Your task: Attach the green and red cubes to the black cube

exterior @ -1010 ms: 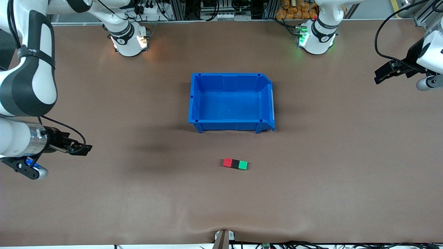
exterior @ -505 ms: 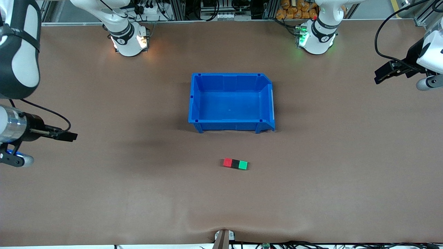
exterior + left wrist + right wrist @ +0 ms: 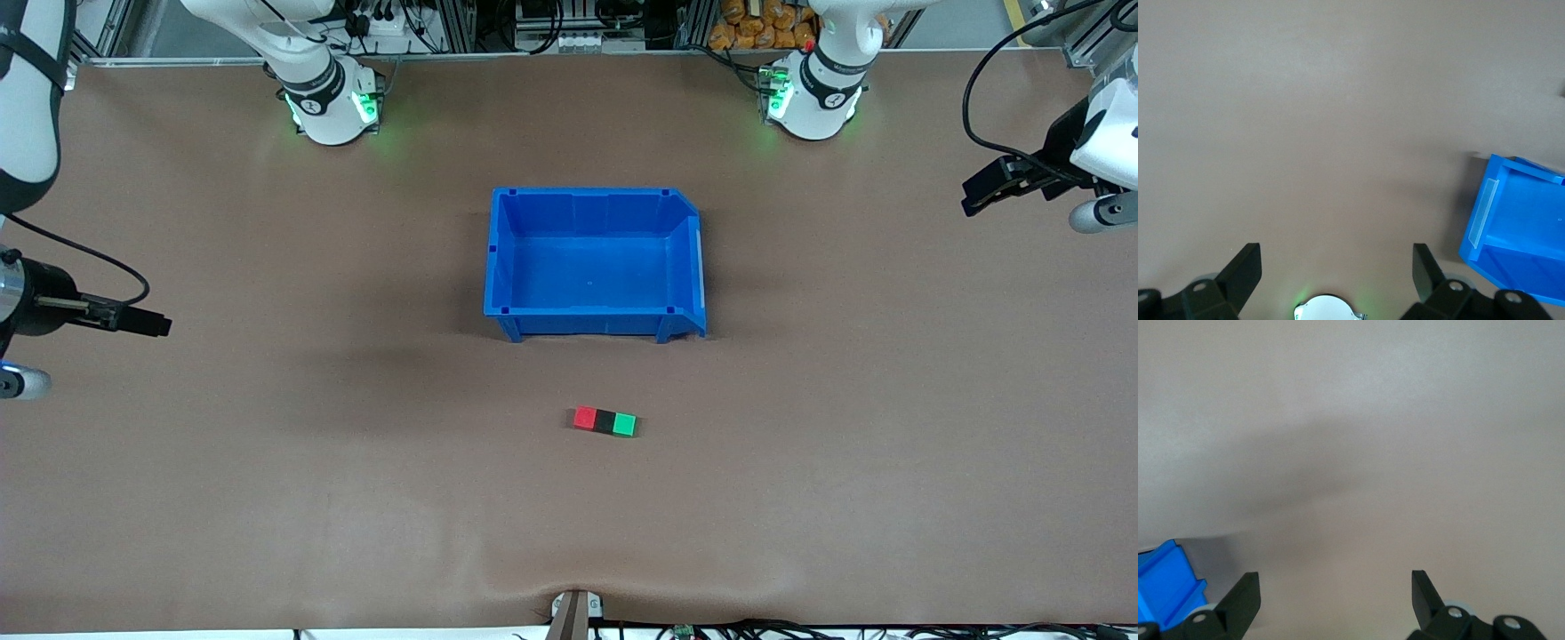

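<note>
The red cube (image 3: 584, 418), black cube (image 3: 605, 421) and green cube (image 3: 625, 425) lie joined in a short row on the brown table, nearer to the front camera than the blue bin (image 3: 594, 199). The black one sits in the middle. My right gripper (image 3: 153, 325) hangs open over the right arm's end of the table, well away from the row, with nothing between its fingers. My left gripper (image 3: 976, 196) waits open over the left arm's end of the table, also holding nothing. Neither wrist view shows the cubes; both show bare table between wide-apart fingers.
The blue bin's corner (image 3: 1491, 220) shows in the left wrist view and its edge (image 3: 1165, 587) in the right wrist view. The arm bases (image 3: 327, 98) (image 3: 813, 93) stand at the table's back edge. A small clamp (image 3: 573, 609) sits at the front edge.
My right arm has drawn back toward its own end of the table and risen, carrying its open gripper farther from the cubes. The light on its base turned from orange to green. The left arm stayed still.
</note>
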